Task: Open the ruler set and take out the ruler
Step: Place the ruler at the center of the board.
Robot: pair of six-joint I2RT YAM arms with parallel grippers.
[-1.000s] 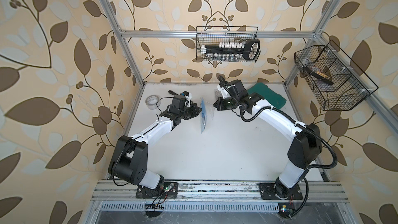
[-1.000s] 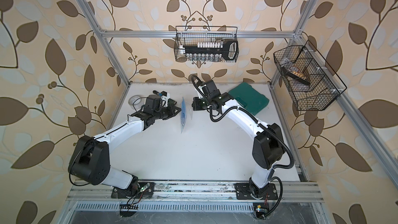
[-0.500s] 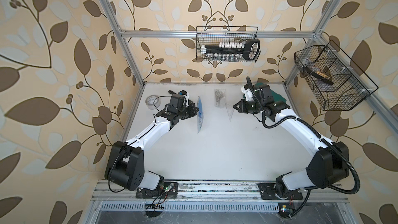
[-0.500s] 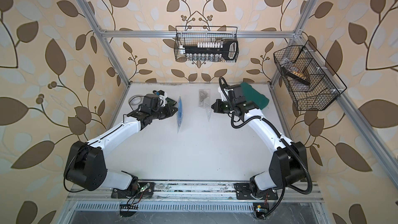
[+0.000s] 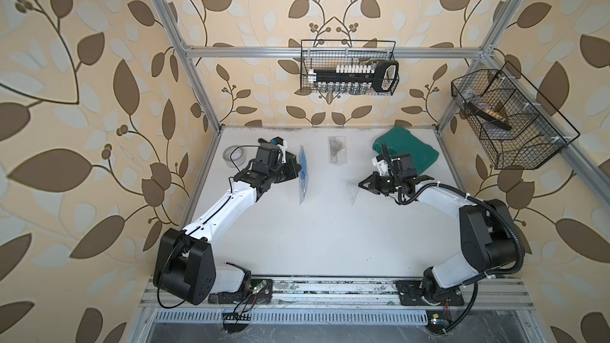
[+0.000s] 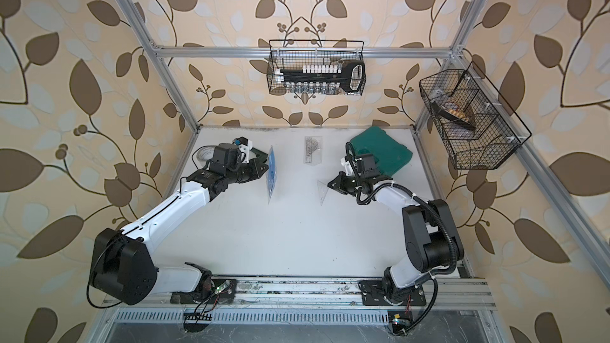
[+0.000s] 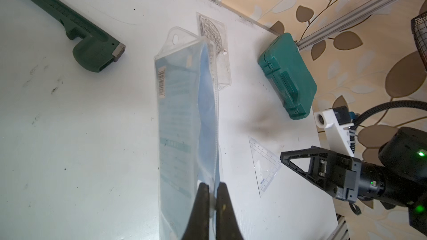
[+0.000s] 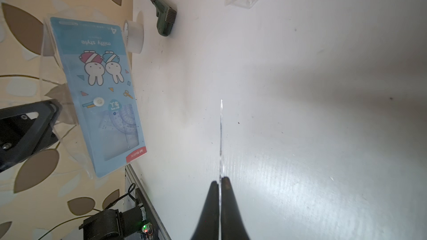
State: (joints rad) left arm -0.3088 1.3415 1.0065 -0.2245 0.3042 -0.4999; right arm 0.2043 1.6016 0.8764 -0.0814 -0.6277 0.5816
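Left gripper clamped on the ruler set pouch, held on edge well apart from the green case; right gripper pinching the clear triangle ruler near that case, loose rulers lying between pouch and case.

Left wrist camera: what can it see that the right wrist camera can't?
Only the left wrist view shows the green case and the barcode side of the ruler set pouch. Only the right wrist view shows the tape roll and the pouch's bunny picture. Both show the pouch pinched in the left claw, the green wrench, and the clear triangle in the right claw, just a thin edge from the right wrist.
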